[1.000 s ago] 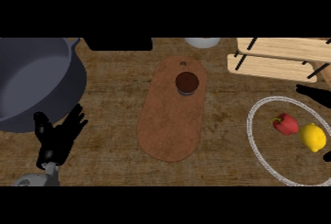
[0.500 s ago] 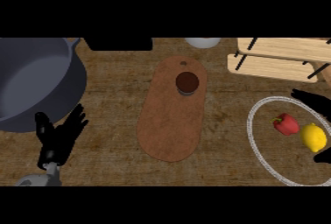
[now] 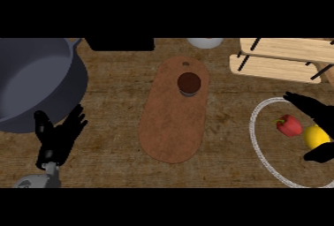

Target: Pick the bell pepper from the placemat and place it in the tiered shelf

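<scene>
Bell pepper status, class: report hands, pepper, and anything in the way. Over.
Left robot hand open, resting at lower left. Right robot hand open, fingers spread just right of the red bell pepper, not gripping. Pepper on placemat, lemon right beside it. Tiered shelf beyond.

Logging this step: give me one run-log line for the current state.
right hand: open, just right of bell pepper | pepper: on placemat, ungrasped | left hand: resting | tiered shelf: awaiting pepper

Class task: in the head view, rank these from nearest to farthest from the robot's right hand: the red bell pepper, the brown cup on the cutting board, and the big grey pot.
Measured from the right hand:
1. Bell pepper, on the placemat just left of the hand.
2. Brown cup, at the far end of the cutting board, mid-counter.
3. Grey pot, far left.
</scene>
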